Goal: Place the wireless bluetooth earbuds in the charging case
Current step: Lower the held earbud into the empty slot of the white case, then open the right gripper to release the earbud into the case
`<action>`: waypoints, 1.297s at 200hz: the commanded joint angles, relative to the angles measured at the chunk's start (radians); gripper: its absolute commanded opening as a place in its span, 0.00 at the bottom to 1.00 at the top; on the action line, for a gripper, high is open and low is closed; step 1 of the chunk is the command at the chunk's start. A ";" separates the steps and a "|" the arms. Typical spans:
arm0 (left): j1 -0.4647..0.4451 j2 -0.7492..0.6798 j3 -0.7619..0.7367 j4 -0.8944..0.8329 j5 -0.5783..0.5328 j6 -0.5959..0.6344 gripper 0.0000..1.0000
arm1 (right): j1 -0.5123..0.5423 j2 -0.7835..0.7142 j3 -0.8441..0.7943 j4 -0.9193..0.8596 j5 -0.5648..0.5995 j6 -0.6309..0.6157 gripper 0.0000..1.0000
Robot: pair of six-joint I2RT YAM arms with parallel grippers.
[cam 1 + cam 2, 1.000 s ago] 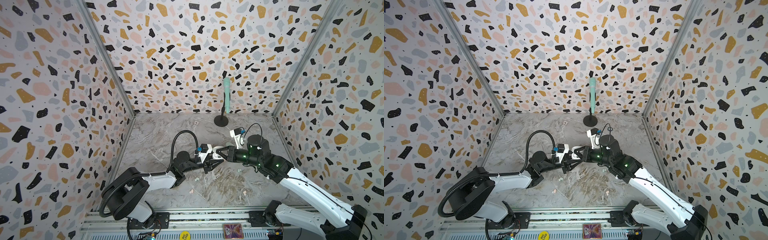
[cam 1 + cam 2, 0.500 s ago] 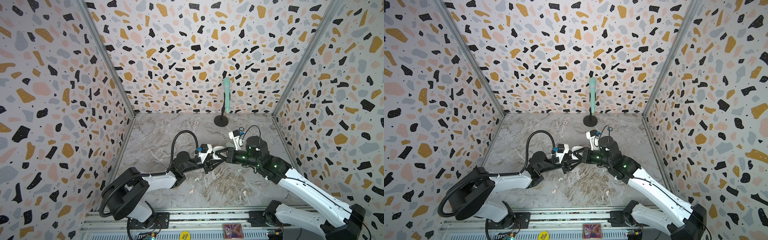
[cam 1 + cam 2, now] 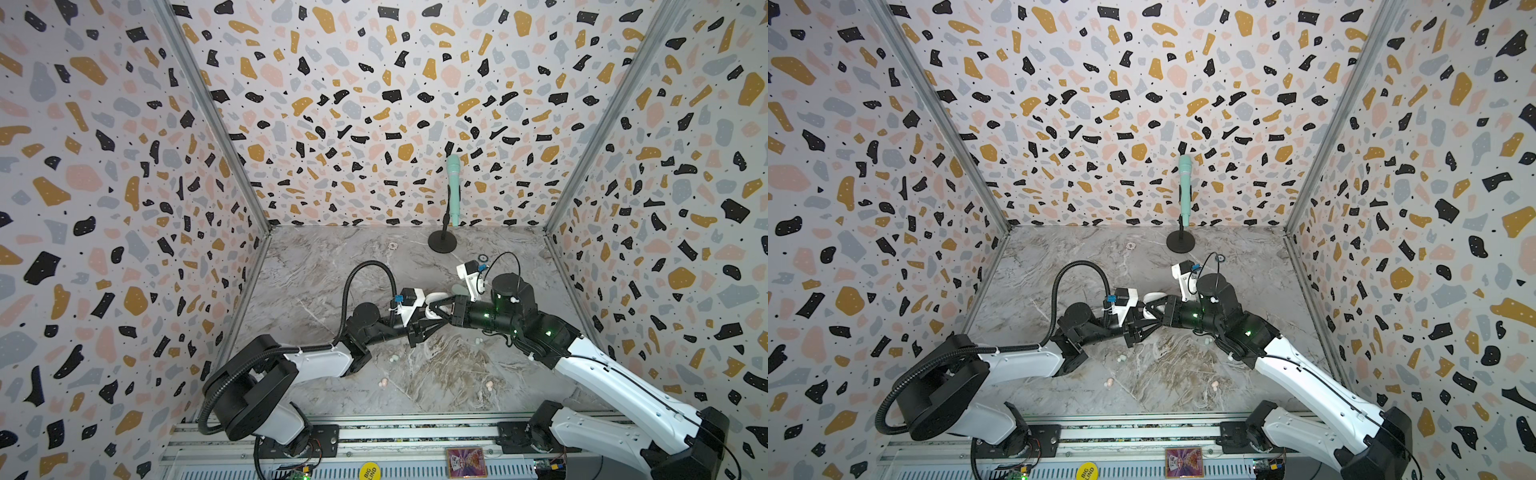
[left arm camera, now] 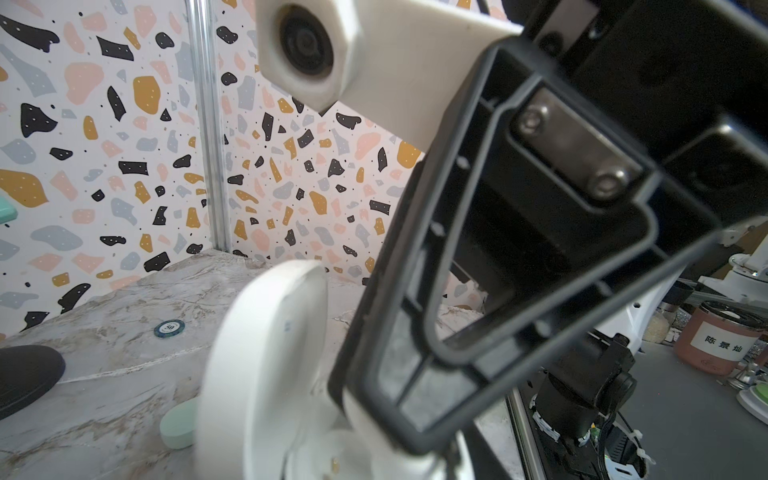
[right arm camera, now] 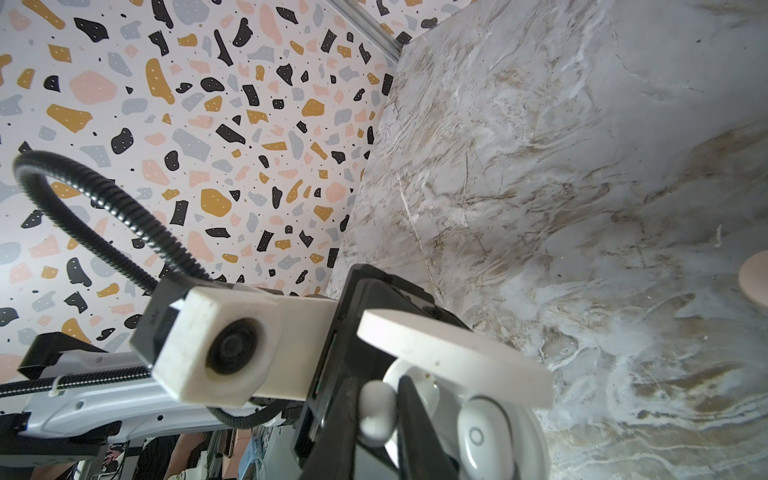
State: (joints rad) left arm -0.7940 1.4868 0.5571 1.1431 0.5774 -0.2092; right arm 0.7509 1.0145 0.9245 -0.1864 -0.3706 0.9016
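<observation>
Left tool clamped on the open charging case. Right tool closed on a white earbud at the case's mouth; second earbud sits inside. Loose earbuds lie on the bench, apart from the case.

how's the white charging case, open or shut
Open: the white charging case has its lid swung up off the base, one white earbud seated inside.
</observation>
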 commanded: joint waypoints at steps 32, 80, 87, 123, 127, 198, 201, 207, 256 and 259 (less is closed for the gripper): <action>-0.005 -0.034 0.029 0.054 -0.008 0.020 0.26 | 0.009 -0.009 -0.010 0.008 -0.014 0.021 0.19; -0.006 -0.039 0.029 0.054 -0.010 0.020 0.26 | 0.019 0.001 -0.010 0.014 -0.014 0.021 0.19; -0.006 -0.043 0.027 0.052 -0.012 0.021 0.26 | 0.019 0.001 -0.009 0.010 -0.010 0.020 0.19; -0.006 -0.052 0.021 0.047 -0.016 0.025 0.26 | 0.019 -0.009 -0.006 -0.024 0.012 0.014 0.23; -0.006 -0.053 0.020 0.047 -0.016 0.024 0.26 | 0.019 -0.010 -0.006 -0.028 0.017 0.014 0.23; -0.005 -0.065 0.017 0.040 -0.026 0.033 0.25 | 0.018 -0.019 0.027 -0.104 0.069 -0.008 0.32; -0.006 -0.065 0.017 0.040 -0.027 0.032 0.25 | 0.018 -0.019 0.028 -0.108 0.072 -0.010 0.32; -0.006 -0.065 0.016 0.040 -0.027 0.032 0.25 | 0.018 -0.020 0.032 -0.116 0.078 -0.013 0.33; -0.006 -0.067 0.012 0.026 -0.039 0.042 0.25 | 0.016 -0.034 0.098 -0.200 0.110 -0.050 0.36; -0.006 -0.067 0.011 0.025 -0.039 0.044 0.25 | 0.016 -0.034 0.107 -0.212 0.111 -0.054 0.37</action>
State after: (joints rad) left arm -0.7959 1.4544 0.5571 1.0779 0.5545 -0.1932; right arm 0.7643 1.0016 0.9550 -0.2832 -0.2943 0.8932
